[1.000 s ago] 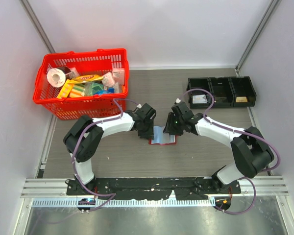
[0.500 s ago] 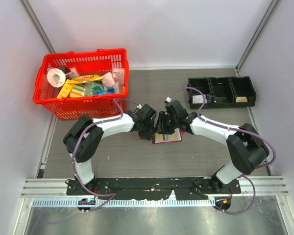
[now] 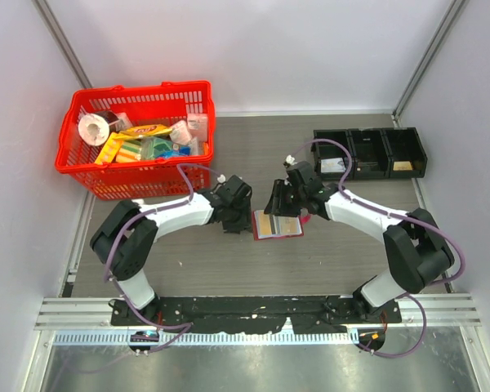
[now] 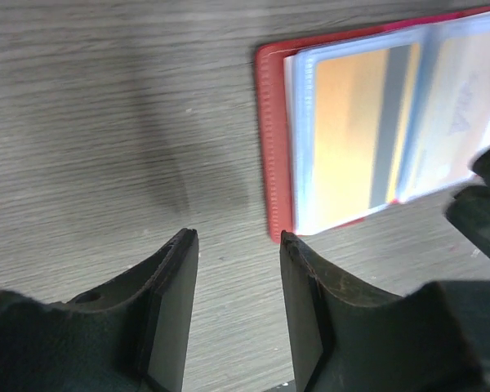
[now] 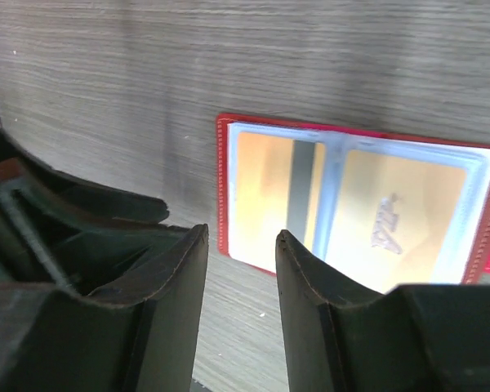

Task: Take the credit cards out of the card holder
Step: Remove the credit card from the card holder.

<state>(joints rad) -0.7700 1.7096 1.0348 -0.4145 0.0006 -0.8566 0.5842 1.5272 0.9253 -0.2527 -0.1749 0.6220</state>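
Just ahead of my right gripper (image 5: 241,233) the holder (image 3: 276,224) lies spread, long axis crosswise; left gripper (image 4: 237,237) off its end; both gape empty, cards (image 5: 265,192) inside

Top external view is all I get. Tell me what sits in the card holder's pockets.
Observer: Right wrist shows the card holder spread flat, with a gold card with a dark stripe in one clear pocket and a gold card with script beside it.
Operator: Report the left gripper.
Observer: The left gripper has its jaws open and empty, over bare table just off the holder's red edge.
Operator: Now the right.
Observer: The right gripper has open, empty jaws near the holder's edge.
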